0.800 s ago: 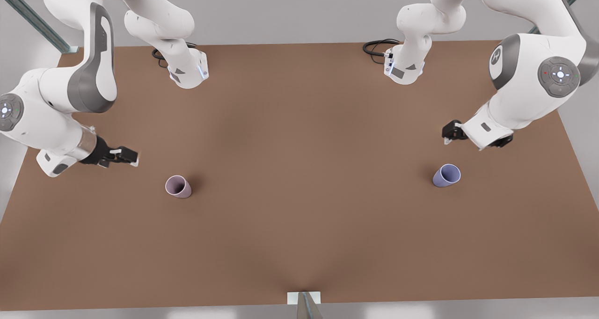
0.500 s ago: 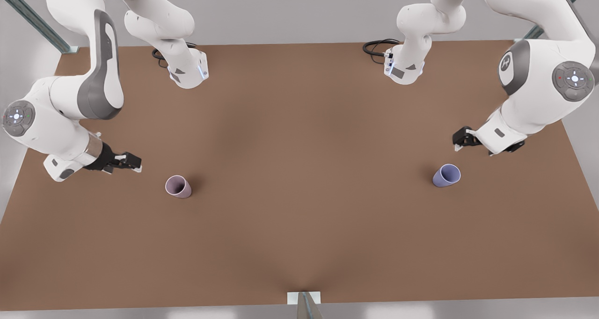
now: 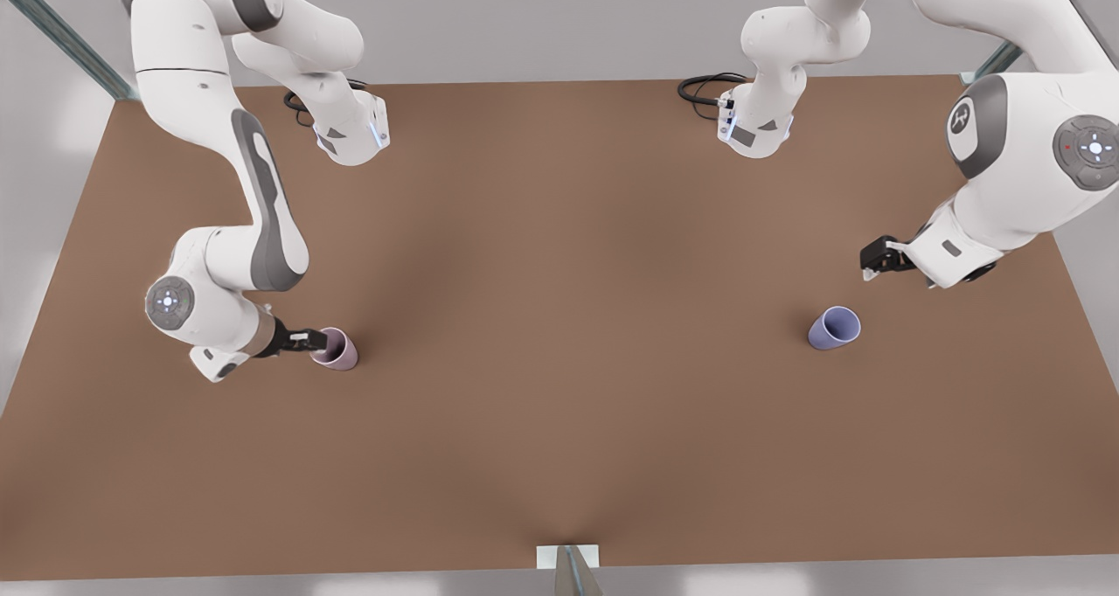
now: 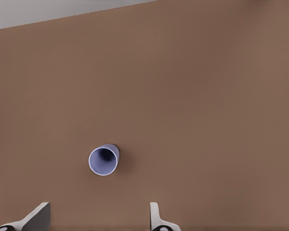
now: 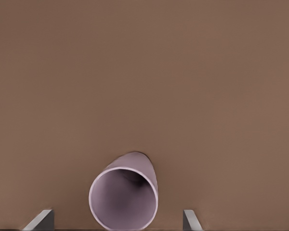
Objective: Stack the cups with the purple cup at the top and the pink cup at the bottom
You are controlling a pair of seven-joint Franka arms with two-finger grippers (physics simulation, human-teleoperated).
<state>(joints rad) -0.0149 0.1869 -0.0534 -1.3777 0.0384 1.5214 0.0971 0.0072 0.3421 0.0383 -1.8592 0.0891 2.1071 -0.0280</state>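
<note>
On the brown table (image 3: 559, 404), the right gripper (image 3: 313, 341) sits spread at the pink cup (image 3: 337, 351); the left gripper (image 3: 874, 259) hovers spread near the purple cup (image 3: 834, 328)

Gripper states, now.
Left gripper: open, above the purple cup, holding nothing.
Right gripper: open at the pink cup, not closed on it.

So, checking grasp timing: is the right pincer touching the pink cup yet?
Apart. The right wrist view shows both fingertips spread wide of the pink cup, brown table visible between.
</note>
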